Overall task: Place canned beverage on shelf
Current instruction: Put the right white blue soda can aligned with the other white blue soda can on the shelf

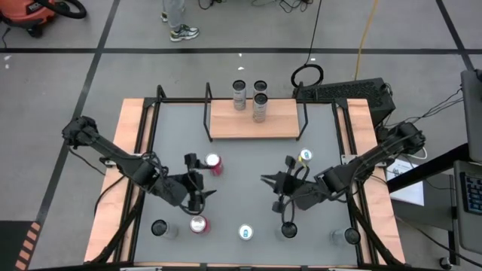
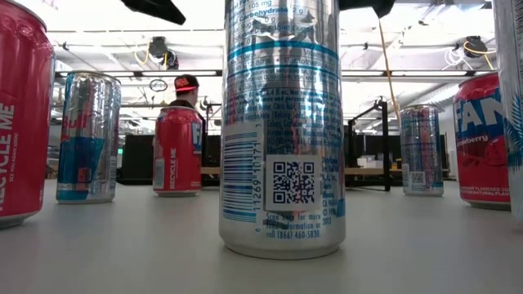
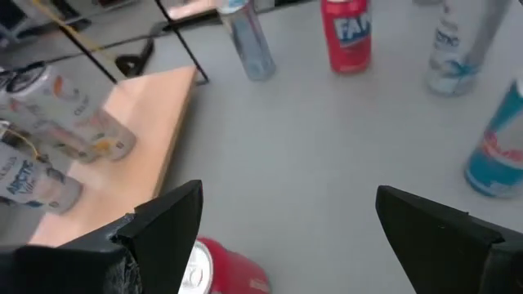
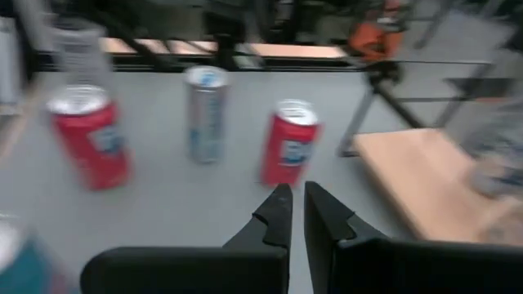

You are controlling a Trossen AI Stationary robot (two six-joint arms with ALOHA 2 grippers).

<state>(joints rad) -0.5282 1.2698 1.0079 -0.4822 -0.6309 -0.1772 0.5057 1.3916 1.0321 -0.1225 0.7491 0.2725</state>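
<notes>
Room: we note a grey floor with dark tape lines, a person's legs and shoes beyond the table's far edge, and a person in a red cap seen in the low view.
Table: grey top with wood side rails; we count loose cans spread along the near edge and the middle.
Shelf: light-wood board with black rod frames at each end, standing at the far middle of the table; three cans already stand at its far edge.
Left arm: the left gripper sits left of centre, jaws spread wide and empty.
Right arm: the right gripper waits right of centre, fingers pressed together, holding nothing.
Task item: red can, upright, on the table just beyond the left gripper and a little toward the shelf; in the left wrist view it shows at the bottom edge beside one finger, in the gap between the two.
Key relation: we judge the left arm the nearer; the can's long axis is vertical, so a level side approach suits it.
Other red can, upright, near the front edge behind the left gripper.
Clearance: we judge the open shelf area nearer the arms free for placing.
</notes>
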